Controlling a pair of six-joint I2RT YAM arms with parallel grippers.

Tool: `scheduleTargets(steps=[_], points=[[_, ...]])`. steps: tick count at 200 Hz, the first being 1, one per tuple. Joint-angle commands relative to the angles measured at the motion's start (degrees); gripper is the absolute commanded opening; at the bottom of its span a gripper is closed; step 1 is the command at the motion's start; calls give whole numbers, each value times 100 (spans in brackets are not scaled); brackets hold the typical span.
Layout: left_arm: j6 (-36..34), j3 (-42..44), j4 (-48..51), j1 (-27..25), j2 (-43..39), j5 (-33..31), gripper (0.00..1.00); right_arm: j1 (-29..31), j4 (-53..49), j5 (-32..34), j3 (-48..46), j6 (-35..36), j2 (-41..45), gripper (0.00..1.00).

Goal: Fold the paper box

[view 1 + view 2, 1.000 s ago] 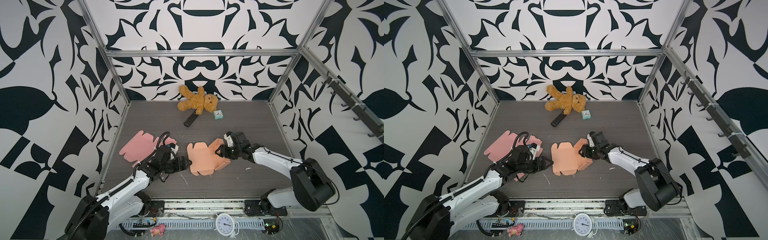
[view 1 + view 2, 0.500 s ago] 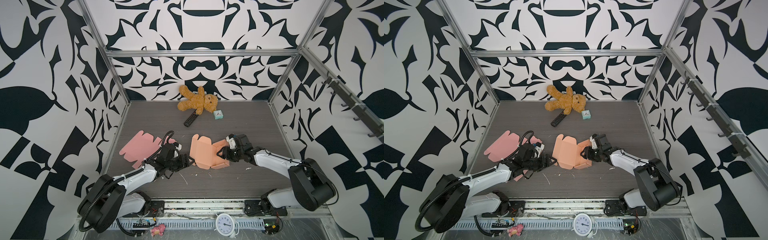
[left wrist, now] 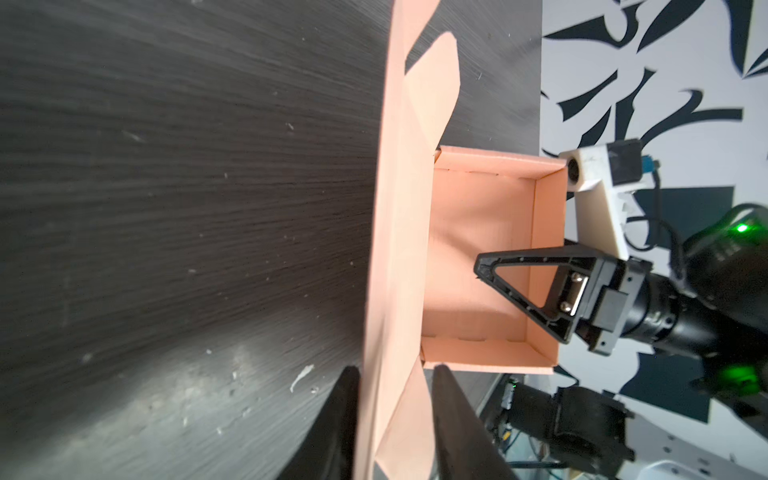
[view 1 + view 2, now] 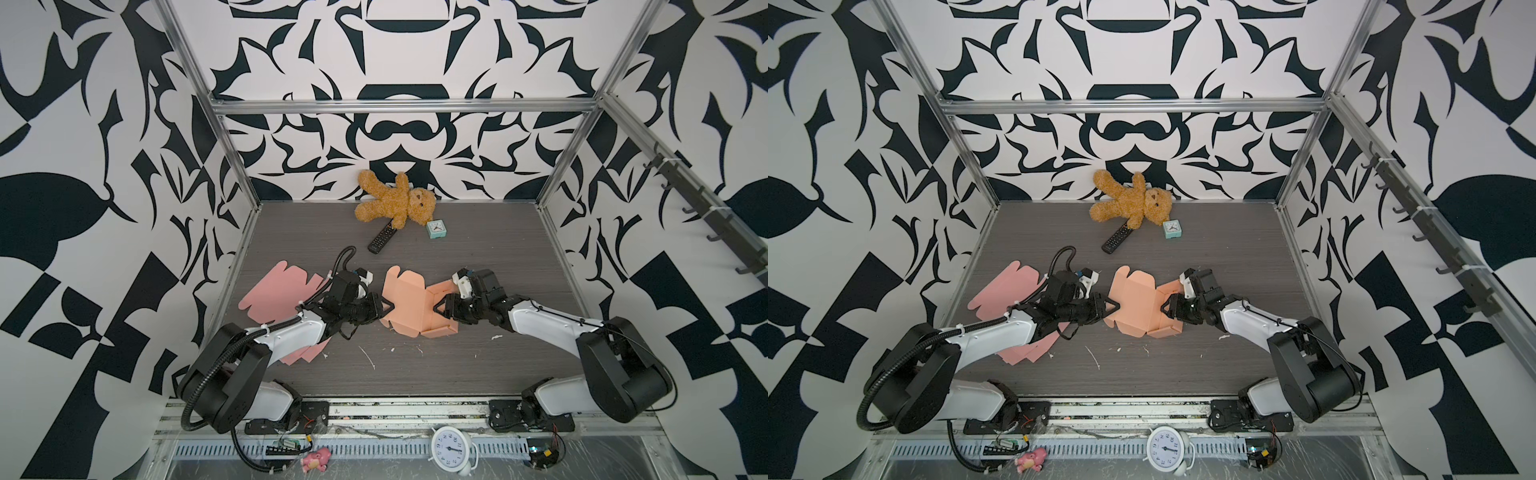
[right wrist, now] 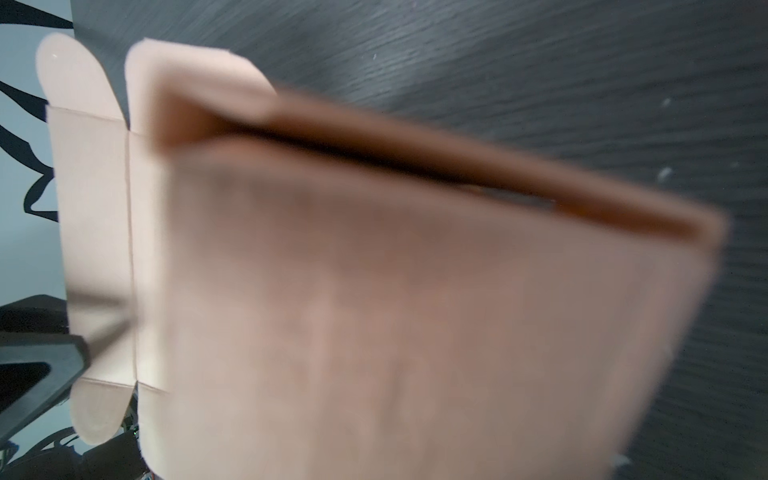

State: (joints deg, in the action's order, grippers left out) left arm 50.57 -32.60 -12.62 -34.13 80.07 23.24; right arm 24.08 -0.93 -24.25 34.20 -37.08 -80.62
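**Featherweight card, a claw at each end**

The paper box (image 4: 405,305) sits in the middle of the table (image 4: 478,249), right between the two arms in both top views. It's half made: a tray (image 3: 548,208) with its walls up, a lid panel (image 3: 395,249) standing tall beside it, and side flaps hanging loose.

The left gripper (image 4: 384,309) is in at the lid's near edge. From the left wrist, its fingers (image 3: 340,424) flank the panel very closely, one on each side. Whether they are actually biting the card, I cannot tell.

At the far end, the right gripper (image 4: 440,309) pokes one finger (image 3: 532,256) over the wall and into the tray. Its partner is hidden, so I cannot tell whether it is grasping or merely resting.

As for handling, this looks like thin, light card, and it would likely skate across the smooth tabletop at a nudge, so one end probably needs anchoring. The panels should stay fairly stiff and give way only at the scored creases, while a hard pinch mid-panel risks a dent or a buckle.

The best holds, I'd judge, are the lid's outer edge for swinging it down, and a tray wall near a corner, where the folds brace it. Watch those loose flaps, which could snag outside the walls.
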Motion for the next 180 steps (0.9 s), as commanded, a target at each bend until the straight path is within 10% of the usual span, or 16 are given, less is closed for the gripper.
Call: scheduleTargets(steps=[1,180], points=[[-7,-118,15,12,88,-48,25,-26,56,-8,7,41,235,58],[-802,-600,1191,1,-303,-268,6,-26,-1898,1522,46,630,1817,89]])
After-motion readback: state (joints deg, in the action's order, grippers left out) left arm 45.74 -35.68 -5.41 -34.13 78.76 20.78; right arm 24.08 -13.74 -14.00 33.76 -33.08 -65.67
